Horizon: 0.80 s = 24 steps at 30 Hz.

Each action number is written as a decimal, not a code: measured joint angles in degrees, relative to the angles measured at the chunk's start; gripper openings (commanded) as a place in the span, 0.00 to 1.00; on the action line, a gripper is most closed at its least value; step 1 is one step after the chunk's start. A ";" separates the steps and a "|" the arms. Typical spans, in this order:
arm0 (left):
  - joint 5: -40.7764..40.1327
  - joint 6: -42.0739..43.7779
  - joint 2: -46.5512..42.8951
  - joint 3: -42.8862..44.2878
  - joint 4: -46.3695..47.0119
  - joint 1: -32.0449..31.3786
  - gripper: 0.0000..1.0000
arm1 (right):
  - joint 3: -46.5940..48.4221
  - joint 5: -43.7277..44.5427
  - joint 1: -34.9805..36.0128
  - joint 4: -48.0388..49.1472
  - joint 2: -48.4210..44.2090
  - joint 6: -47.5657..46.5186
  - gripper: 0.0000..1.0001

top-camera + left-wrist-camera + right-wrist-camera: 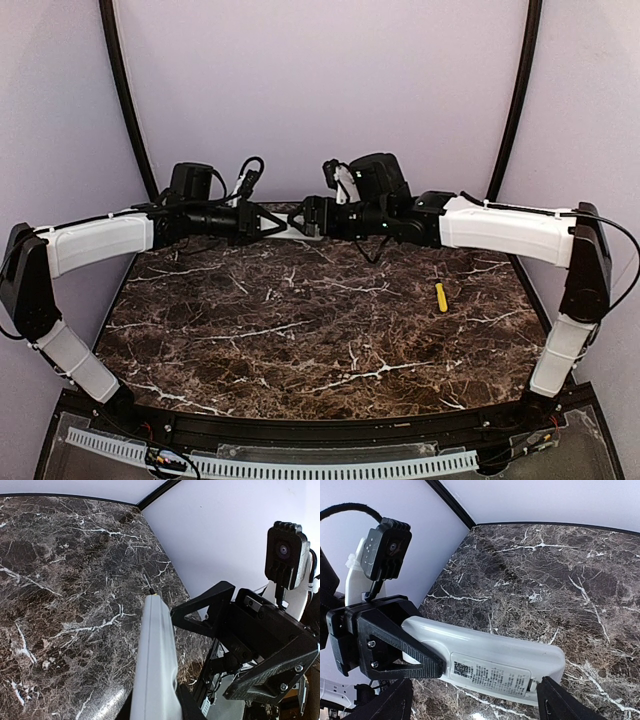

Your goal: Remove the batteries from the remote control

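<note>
Tabletop (300,340); left hand (277,225) snug on remote (490,662)

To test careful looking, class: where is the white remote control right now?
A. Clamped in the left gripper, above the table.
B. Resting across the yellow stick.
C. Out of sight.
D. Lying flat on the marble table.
A: the left gripper is shut on one end of the remote control, above the marble table.
</note>
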 measured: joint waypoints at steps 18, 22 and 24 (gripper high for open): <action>0.04 -2.12 0.00 -1.40 1.77 0.55 0.01 | 1.49 -1.11 0.00 -0.02 1.95 0.02 0.85; 0.07 -2.12 0.00 -1.40 1.79 0.57 0.00 | 1.49 -1.09 0.00 -0.02 1.95 0.00 0.85; 0.09 -2.19 0.00 -1.40 1.84 0.57 0.00 | 1.49 -1.07 0.00 0.00 1.95 -0.02 0.84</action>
